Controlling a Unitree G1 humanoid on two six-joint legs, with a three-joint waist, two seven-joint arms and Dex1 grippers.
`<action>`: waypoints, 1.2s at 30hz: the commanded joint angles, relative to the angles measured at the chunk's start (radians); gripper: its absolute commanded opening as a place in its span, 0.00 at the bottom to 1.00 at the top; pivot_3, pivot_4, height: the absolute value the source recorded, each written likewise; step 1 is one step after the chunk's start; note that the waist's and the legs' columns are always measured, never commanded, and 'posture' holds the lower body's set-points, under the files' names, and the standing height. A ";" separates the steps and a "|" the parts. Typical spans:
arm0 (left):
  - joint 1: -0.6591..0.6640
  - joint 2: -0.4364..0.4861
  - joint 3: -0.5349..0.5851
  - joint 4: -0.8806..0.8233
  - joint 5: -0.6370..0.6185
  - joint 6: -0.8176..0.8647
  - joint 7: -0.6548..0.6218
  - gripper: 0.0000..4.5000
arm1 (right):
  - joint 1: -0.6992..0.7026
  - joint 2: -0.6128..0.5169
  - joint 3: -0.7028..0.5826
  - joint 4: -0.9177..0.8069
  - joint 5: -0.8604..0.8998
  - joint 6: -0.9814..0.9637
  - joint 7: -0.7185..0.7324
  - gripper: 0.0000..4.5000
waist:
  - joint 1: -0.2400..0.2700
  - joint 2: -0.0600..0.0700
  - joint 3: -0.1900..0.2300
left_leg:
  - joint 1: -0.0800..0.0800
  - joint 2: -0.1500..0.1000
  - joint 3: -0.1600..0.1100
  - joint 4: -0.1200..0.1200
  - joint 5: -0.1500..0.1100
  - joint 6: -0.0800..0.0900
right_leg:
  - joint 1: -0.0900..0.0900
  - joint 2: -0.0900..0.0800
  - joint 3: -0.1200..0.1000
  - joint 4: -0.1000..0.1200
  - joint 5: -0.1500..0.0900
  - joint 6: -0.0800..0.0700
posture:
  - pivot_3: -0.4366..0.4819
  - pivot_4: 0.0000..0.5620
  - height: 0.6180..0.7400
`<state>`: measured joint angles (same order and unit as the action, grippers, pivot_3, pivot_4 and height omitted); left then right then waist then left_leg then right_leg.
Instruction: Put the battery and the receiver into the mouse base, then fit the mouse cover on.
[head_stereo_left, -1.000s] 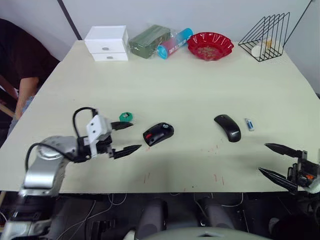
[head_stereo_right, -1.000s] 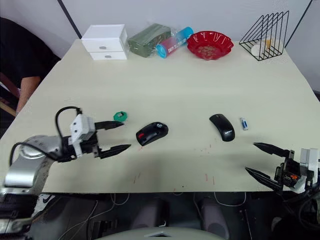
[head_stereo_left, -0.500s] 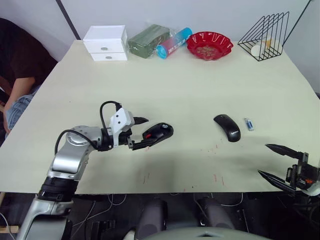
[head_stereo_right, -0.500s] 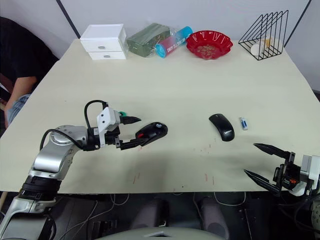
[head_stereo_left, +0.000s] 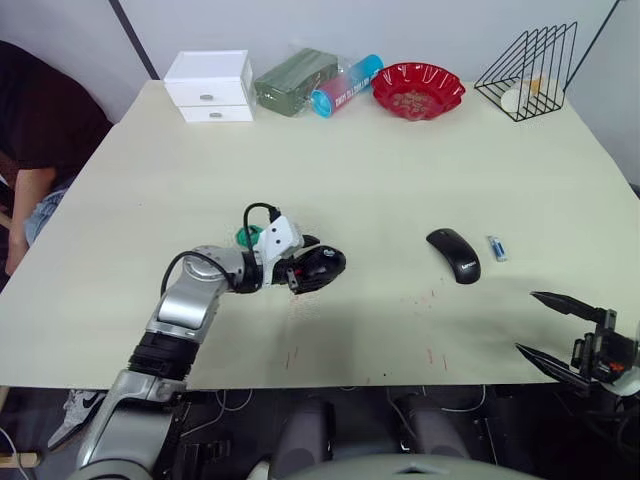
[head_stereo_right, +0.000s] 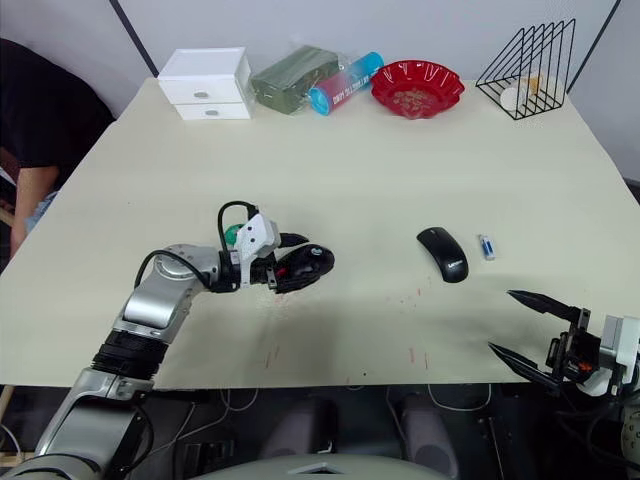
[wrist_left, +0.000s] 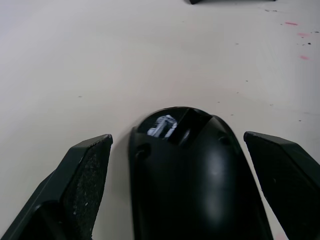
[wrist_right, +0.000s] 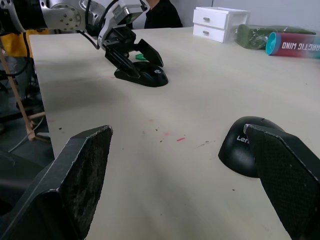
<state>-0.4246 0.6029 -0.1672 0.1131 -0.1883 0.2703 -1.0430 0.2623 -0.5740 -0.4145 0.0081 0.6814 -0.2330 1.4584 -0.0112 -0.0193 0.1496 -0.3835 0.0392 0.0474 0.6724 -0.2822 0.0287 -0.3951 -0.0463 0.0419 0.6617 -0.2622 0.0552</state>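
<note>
The black mouse base (head_stereo_left: 330, 263), red showing inside, lies left of the table's centre. My left gripper (head_stereo_left: 308, 262) is open and straddles it; in the left wrist view the mouse base (wrist_left: 192, 175) sits between both fingers (wrist_left: 85, 172) with a gap on each side. The glossy mouse cover (head_stereo_left: 455, 255) lies to the right, and the small blue and white battery (head_stereo_left: 498, 248) rests just beyond it. My right gripper (head_stereo_left: 556, 330) hangs open at the table's near right edge, short of the mouse cover (wrist_right: 245, 147). The receiver is out of view.
A green disc (head_stereo_left: 246, 236) lies just behind my left wrist. Along the far edge stand white drawers (head_stereo_left: 212, 85), a green pack (head_stereo_left: 297, 80), a can (head_stereo_left: 350, 86), a red bowl (head_stereo_left: 418, 90) and a wire rack (head_stereo_left: 530, 70). A person (head_stereo_left: 30, 140) sits at the left.
My left gripper has moved right from beside the green disc to the mouse base and now straddles it. The right gripper has hardly moved.
</note>
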 joint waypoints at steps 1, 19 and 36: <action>0.005 0.003 0.001 -0.024 0.007 -0.013 0.001 1.00 | 0.012 -0.002 -0.024 -0.014 0.013 -0.022 0.004 0.99 | 0.001 0.000 0.000 | 0.000 0.000 0.000 0.000 0.000 0.000 | 0.000 0.000 0.000 0.000 0.000 0.000 | 0.48 0.27 1.00; 0.043 -0.008 0.005 -0.070 0.045 0.074 0.092 1.00 | 0.007 0.003 -0.014 -0.002 0.010 -0.032 -0.006 0.99 | 0.002 0.000 0.000 | 0.000 0.000 0.000 0.000 0.000 0.000 | 0.000 0.000 0.000 0.000 0.000 0.000 | 0.48 0.27 1.00; 0.105 0.015 0.001 -0.067 0.052 0.015 0.080 0.65 | 0.005 0.006 -0.003 -0.018 0.010 -0.026 -0.016 1.00 | -0.001 0.001 0.000 | 0.001 0.000 0.000 0.000 0.000 0.000 | 0.001 0.000 0.001 0.000 0.000 0.000 | 0.48 0.27 1.00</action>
<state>-0.3417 0.5994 -0.1629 0.0530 -0.1499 0.2936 -0.9507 0.2668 -0.5689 -0.4079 0.0182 0.6802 -0.2470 1.4432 -0.0125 -0.0186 0.1491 -0.3821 0.0393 0.0477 0.6722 -0.2822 0.0287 -0.3943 -0.0464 0.0429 0.6619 -0.2621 0.0552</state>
